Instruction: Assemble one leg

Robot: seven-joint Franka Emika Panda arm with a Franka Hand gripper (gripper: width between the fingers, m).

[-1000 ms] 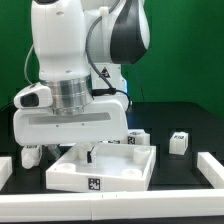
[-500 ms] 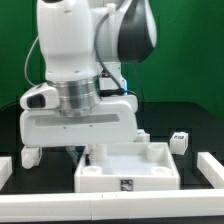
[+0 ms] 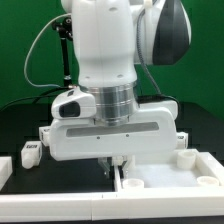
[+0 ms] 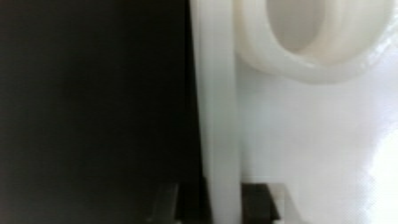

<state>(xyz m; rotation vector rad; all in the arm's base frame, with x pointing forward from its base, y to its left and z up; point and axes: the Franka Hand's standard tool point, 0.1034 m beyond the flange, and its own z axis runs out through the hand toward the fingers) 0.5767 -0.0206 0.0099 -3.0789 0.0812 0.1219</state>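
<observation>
My gripper (image 3: 113, 167) points straight down at the left wall of the big white tray-like part (image 3: 165, 183), low in the exterior view. In the wrist view my gripper (image 4: 221, 204) has one dark finger (image 4: 178, 205) on each side of that thin white wall (image 4: 217, 100) and is shut on it. A round socket (image 4: 338, 50) of the tray lies just beyond. One leg (image 3: 30, 153), a small white block with a tag, lies on the black table at the exterior view's left, well away from my gripper.
Another small white tagged block (image 3: 181, 136) shows at the exterior view's right, partly behind the arm. A white piece (image 3: 4, 169) lies at the left edge. The arm's wide white body hides the middle of the table. A green curtain stands behind.
My arm has moved to the exterior view's right, and the tray-like part has slid right with it. The leg at the left has stayed put.
</observation>
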